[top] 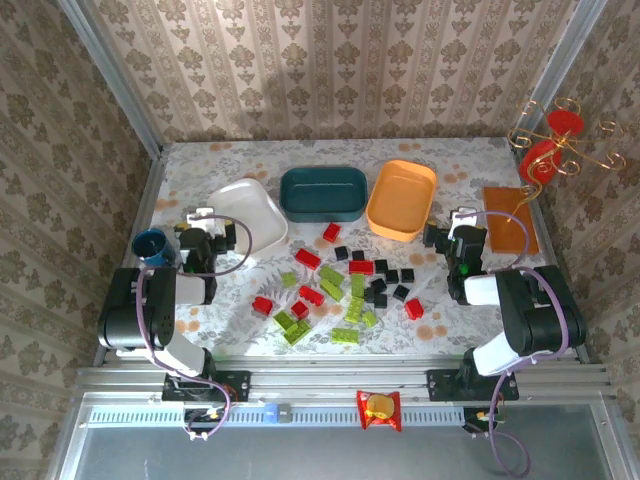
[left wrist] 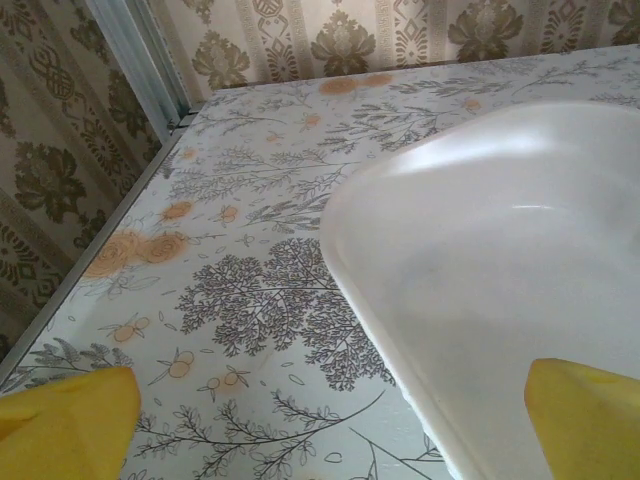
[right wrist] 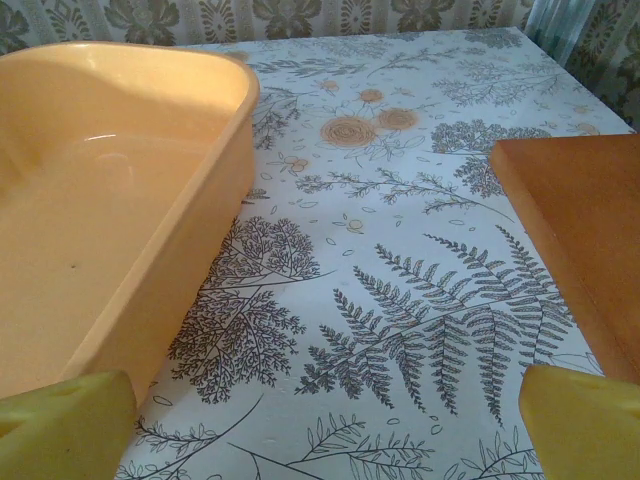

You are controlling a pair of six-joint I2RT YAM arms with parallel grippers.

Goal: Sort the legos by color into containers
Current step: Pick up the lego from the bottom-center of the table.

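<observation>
1. The left gripper (top: 213, 228) is wide open and holds nothing. It sits by the near-left side of the white tray (top: 250, 215), close to a blue cup (top: 152, 245).
2. The right gripper (top: 455, 230) is wide open too, with nothing in it. It sits between the orange tray (top: 402, 198) and a flat brown slab (top: 510, 228).
3. The teal tray (top: 322, 193) is at the back, between the white one and the orange one.
4. The legos (top: 335, 285) (red, green and black ones) lie spread on the table (top: 450, 165), in front of the trays and between the two arms.
</observation>
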